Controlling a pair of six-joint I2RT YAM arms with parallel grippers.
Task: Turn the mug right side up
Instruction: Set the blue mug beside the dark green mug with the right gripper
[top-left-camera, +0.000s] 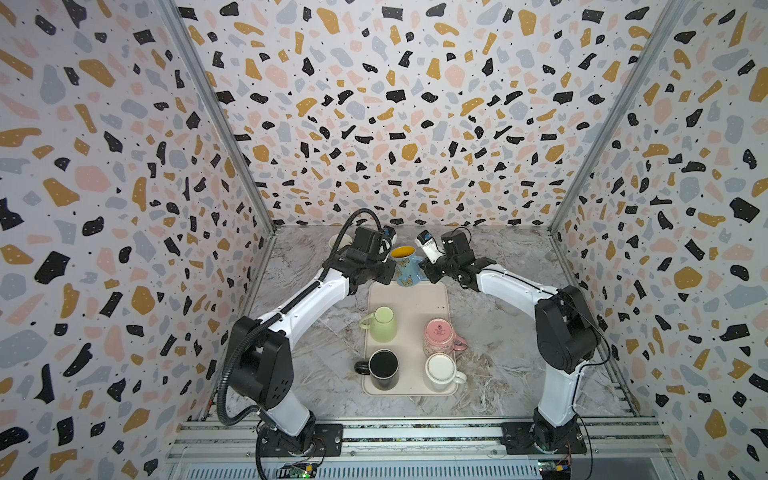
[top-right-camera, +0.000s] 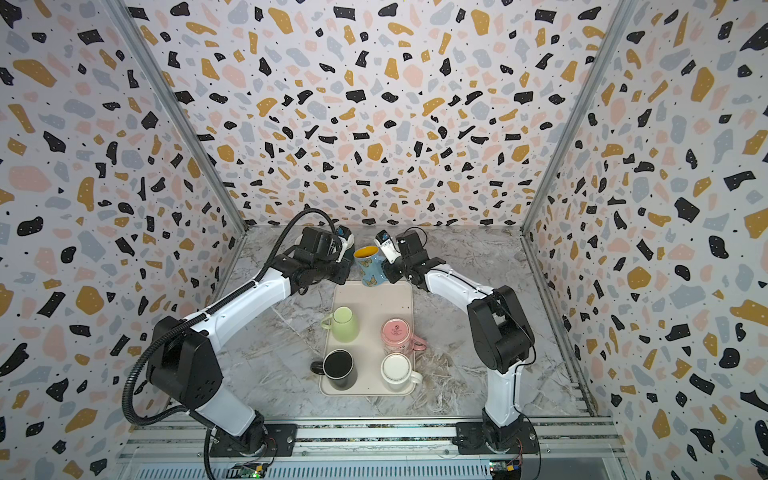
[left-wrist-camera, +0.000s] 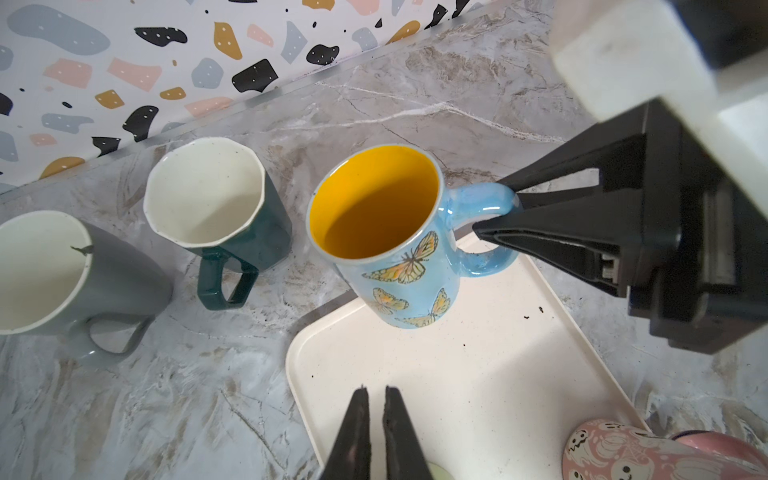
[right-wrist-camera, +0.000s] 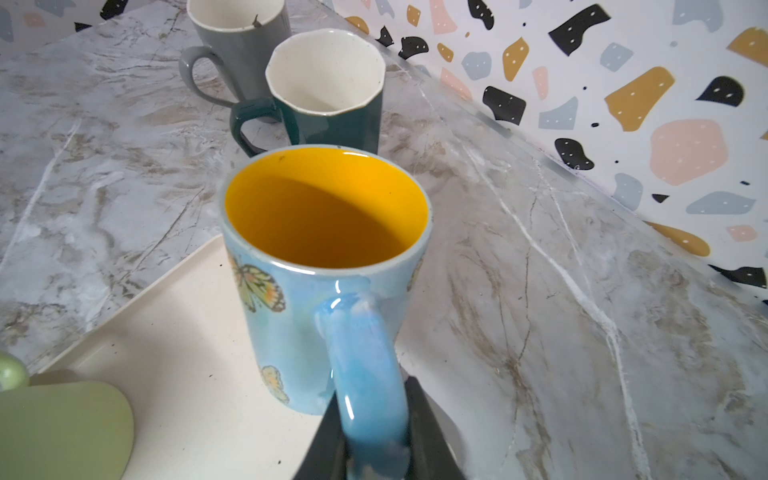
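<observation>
The mug (top-left-camera: 406, 266) (top-right-camera: 370, 266) is blue with butterflies and a yellow inside (left-wrist-camera: 374, 208) (right-wrist-camera: 324, 216). It stands mouth up over the far end of the cream tray (top-left-camera: 415, 299) (left-wrist-camera: 457, 374). Whether its base touches the tray I cannot tell. My right gripper (top-left-camera: 424, 268) (left-wrist-camera: 492, 206) (right-wrist-camera: 372, 415) is shut on the mug's blue handle, one finger on each side. My left gripper (top-left-camera: 391, 272) (left-wrist-camera: 375, 390) hangs just left of the mug, shut and empty, over the tray.
Further down the tray are a green mug (top-left-camera: 382, 324), a pink mug (top-left-camera: 440, 336), a black mug (top-left-camera: 383, 368) and a white mug (top-left-camera: 441, 370). A grey mug (left-wrist-camera: 41, 270) and a dark green mug (left-wrist-camera: 212, 195) stand upright near the back wall.
</observation>
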